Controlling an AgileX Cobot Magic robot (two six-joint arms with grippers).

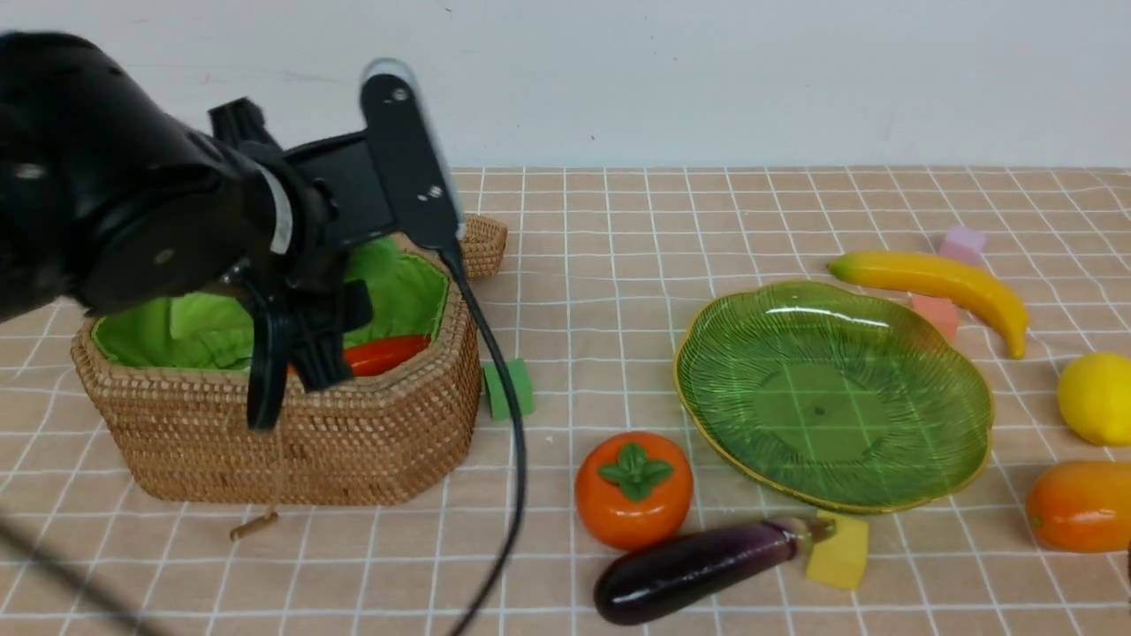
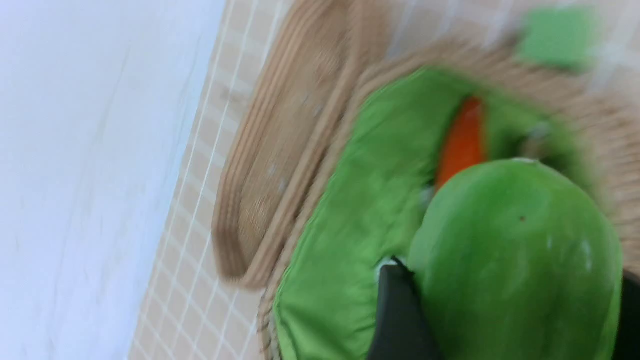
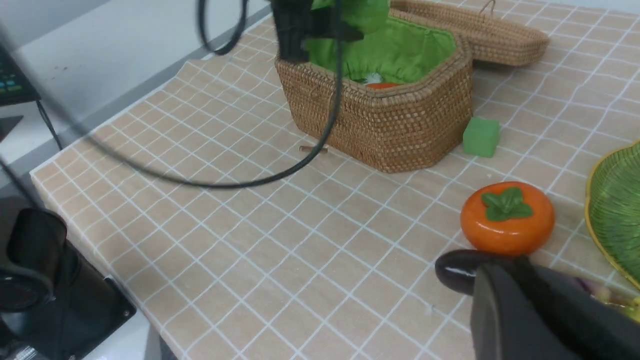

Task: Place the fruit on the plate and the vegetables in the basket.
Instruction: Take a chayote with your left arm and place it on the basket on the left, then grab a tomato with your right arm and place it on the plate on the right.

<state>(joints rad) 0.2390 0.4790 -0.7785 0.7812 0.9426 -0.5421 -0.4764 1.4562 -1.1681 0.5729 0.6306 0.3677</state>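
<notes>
step in hand: vegetables. left pincer [image 1: 296,389] clamped on the gourd [image 2: 515,250], held just above the open basket [image 1: 292,450]; carrot [image 1: 384,353] lies inside. next, we judge: lower, release, then fetch the eggplant [image 1: 698,570].

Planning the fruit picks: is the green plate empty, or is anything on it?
Empty. The plate shows only bare ribbed glass in the front view; the banana, lemon, mango and persimmon all lie outside it.

We saw a bulky black left arm [image 1: 115,177], a flat bracket [image 1: 405,159] with small silver screws, a long black cable [image 1: 519,459] and a black left gripper [image 1: 293,396].
</notes>
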